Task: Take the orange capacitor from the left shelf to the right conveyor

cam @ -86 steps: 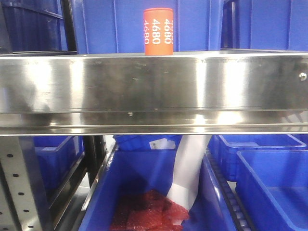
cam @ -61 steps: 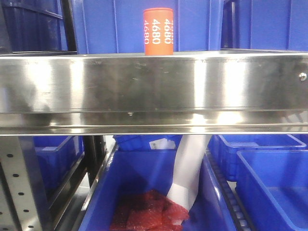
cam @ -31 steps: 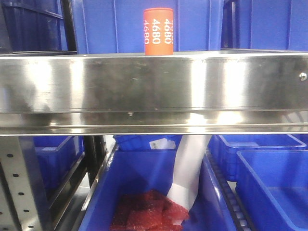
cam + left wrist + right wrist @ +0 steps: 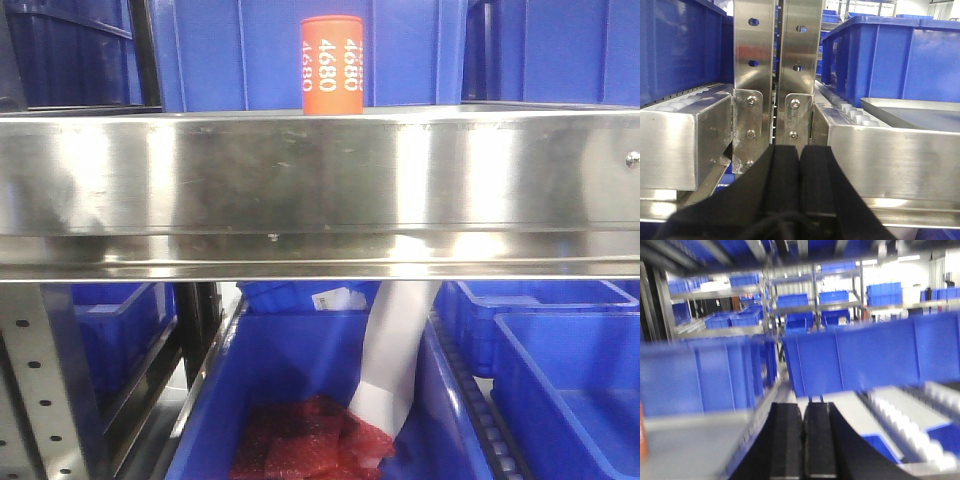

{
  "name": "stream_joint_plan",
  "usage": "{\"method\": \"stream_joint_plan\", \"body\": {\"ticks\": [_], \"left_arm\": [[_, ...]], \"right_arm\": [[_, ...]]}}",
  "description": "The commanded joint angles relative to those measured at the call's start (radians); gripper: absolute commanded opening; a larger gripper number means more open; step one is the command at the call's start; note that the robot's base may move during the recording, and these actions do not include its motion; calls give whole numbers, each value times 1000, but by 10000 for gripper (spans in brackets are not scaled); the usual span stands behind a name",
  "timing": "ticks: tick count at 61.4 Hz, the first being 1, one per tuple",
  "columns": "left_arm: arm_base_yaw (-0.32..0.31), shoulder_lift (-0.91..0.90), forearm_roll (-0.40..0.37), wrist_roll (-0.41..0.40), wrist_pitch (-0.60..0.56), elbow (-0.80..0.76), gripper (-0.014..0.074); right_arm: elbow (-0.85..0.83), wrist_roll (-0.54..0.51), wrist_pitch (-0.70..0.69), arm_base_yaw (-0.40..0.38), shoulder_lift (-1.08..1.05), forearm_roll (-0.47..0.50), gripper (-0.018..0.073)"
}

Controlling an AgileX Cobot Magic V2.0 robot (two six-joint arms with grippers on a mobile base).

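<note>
Orange capacitor [image 4: 331, 65] stands upright on the shelf [image 4: 320, 190], just behind the wide steel front rail, which hides its base. Blue bins [image 4: 230, 55] stand close behind it.

Handling, as a judgement: a small rigid can, probably light for its size, with a smooth printed skin that could slip. Being tall and narrow, it would tip if nudged from the side. Best hold looks like across the round side at mid-height, above the rail, with the pads square to it.

Left claw [image 4: 799, 175] is closed with its black pads pressed together and nothing between them. It points at the paired steel uprights [image 4: 775, 75], with shelf ends either side. Right claw [image 4: 803, 440] is also closed and empty, though that view is blurred. An orange sliver [image 4: 642, 437] at the left edge of that view may be the capacitor; I cannot tell for sure. Neither claw touches it.

The shelf surface is shiny brushed steel, hard and slick, and the rail forms a lip to clear. The room is a storage aisle with racks of blue bins. Lower bin [image 4: 290, 370] holds red crumpled stuff [image 4: 310, 445] and a white sheet [image 4: 395, 350]. Roller conveyor tracks are in view.
</note>
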Motion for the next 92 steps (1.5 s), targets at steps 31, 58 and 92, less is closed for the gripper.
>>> {"method": "stream_joint_plan", "body": {"ticks": [31, 58, 92], "left_arm": [[-4, -19, 0, 0, -84, -4, -105], [-4, -19, 0, 0, -84, -4, -105], [-4, -19, 0, 0, -84, -4, -105]], "right_arm": [[-610, -48, 138, 373, 698, 3, 526], [-765, -110, 54, 625, 1150, 3, 626], [-766, -110, -169, 601, 1396, 3, 626]]}}
